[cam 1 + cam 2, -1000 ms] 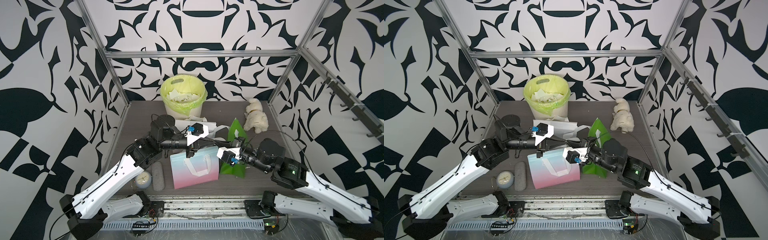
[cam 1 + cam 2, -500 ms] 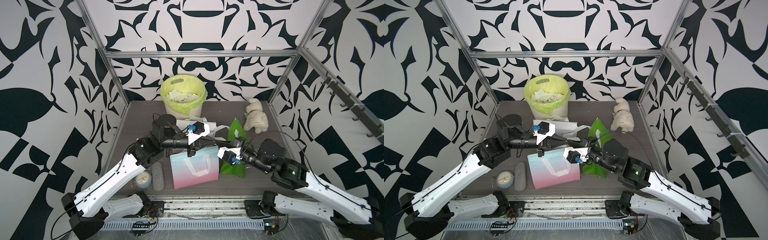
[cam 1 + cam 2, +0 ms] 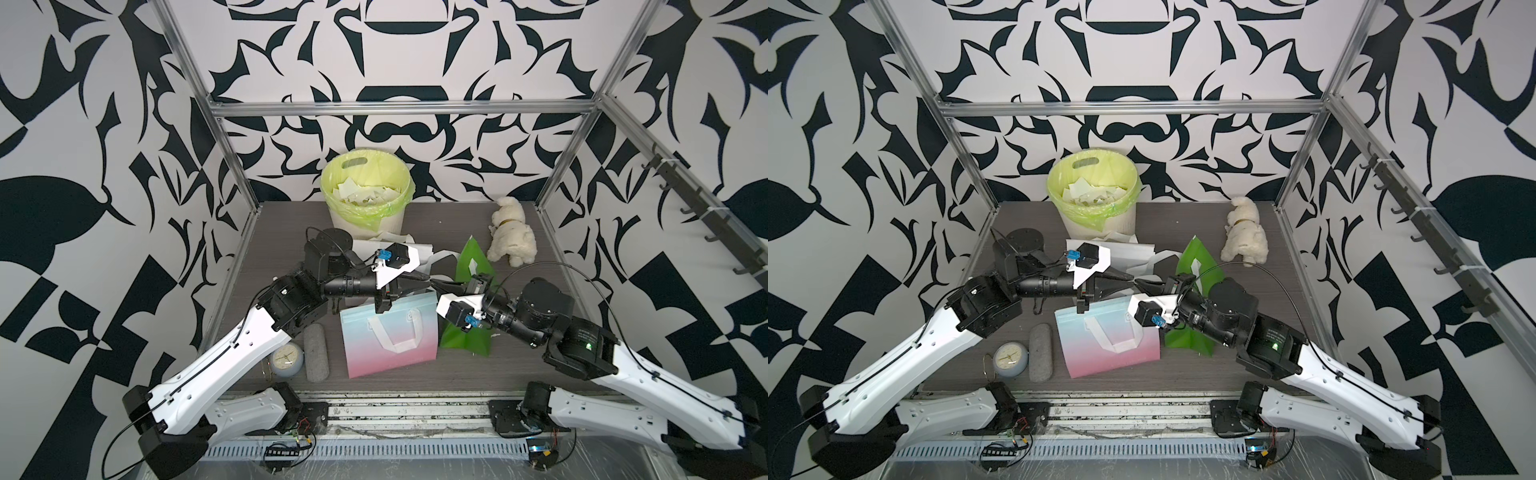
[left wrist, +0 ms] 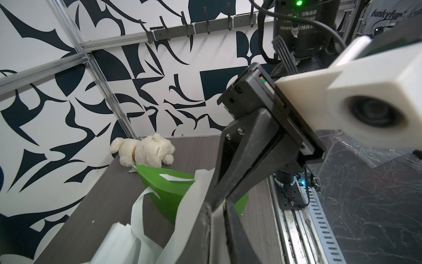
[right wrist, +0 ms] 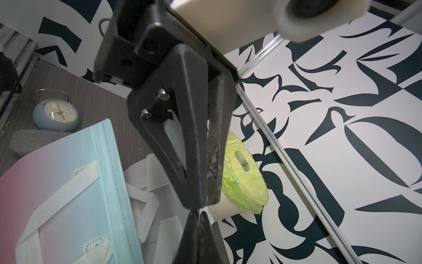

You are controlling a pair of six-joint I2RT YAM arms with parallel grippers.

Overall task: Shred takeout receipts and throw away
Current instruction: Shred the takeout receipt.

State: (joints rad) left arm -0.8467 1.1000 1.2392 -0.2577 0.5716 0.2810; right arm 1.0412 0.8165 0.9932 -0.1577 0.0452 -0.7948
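Holding torn white scraps of the takeout receipts [image 3: 365, 194], the bin [image 3: 395, 226] with its crinkled yellow-green liner [image 3: 353, 216] stands at the back of the counter [image 3: 457, 220], well apart from both claws. The left claw [image 3: 424, 279] and right claw [image 3: 439, 285] meet tip to tip above the flat pink-to-blue gift bag [image 3: 390, 336]. The right claw is pressed together; whether the left claw's thin slit pinches anything, I cannot tell.

Scraps [image 3: 365, 195] lie in bin [image 3: 353, 222] behind gift bag [image 3: 390, 357]; clock [image 3: 286, 358] perhaps touches pouch [image 3: 316, 353] at left
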